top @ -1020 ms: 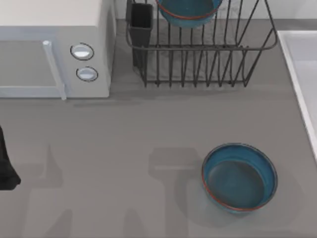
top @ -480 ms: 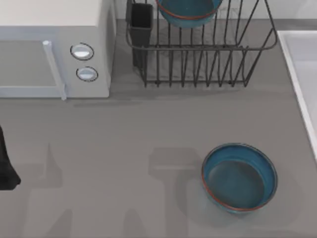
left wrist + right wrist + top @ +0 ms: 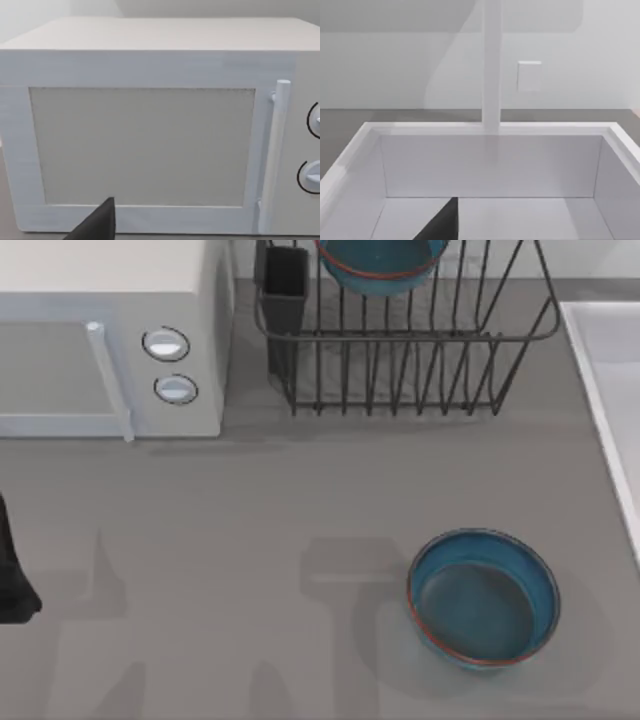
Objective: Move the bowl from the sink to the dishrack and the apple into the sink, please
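From above, a round teal-blue glazed bowl with a thin reddish-brown rim stands upright on the grey table, toward the right, near the raised pale rim of the bluish-white rectangular sink but apart from it. A second look-alike teal bowl sits in the black wire dishrack at the table's far edge, leaning between the upright bars, which I judge is why it holds steady there. The dark rectangular cutlery cup stands at the rack's left corner, just beside the white boxy microwave. A bowl already in the rack suggests that half of the task is done. A dark piece of the left arm sits at the table's left edge, well away from both bowls, seemingly parked

The left wrist camera faces the microwave's door, its upright handle and two dials. One dark tip of the left pincer pokes in low; whether it is spread or closed I cannot tell

The right wrist camera looks down into the sink's smooth white basin, with a plain white post rising behind its back rim. A dark tip of the right pincer hangs over the basin; I cannot tell its state either. That hovering spot suits a drop into the sink
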### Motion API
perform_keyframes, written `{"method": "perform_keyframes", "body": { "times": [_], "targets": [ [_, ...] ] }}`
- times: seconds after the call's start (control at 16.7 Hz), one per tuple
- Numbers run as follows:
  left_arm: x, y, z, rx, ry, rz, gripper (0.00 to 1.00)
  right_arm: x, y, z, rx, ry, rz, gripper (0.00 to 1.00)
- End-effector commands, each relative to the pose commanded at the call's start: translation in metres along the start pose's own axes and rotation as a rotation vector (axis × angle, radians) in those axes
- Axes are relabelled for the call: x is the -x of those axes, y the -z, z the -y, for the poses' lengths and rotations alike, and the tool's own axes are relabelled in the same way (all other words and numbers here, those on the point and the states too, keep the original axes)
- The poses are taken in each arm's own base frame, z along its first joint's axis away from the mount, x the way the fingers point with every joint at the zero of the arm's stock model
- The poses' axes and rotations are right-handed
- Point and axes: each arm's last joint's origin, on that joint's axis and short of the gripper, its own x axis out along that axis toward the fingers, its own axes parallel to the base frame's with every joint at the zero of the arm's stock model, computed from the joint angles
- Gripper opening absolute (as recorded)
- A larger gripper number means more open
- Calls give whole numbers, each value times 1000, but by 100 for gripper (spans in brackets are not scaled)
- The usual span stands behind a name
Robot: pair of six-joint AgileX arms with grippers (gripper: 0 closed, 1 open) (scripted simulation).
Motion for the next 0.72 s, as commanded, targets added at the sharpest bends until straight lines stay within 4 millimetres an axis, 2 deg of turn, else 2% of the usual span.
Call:
{"method": "perform_keyframes", "body": {
  "times": [0.48,0.72],
  "targets": [
    [0,0,0,0,0,0,100,0,0,0,0,0,1,100],
    [0,0,0,0,0,0,100,-3,-16,-5,4,4,0,100]
  ]
}}
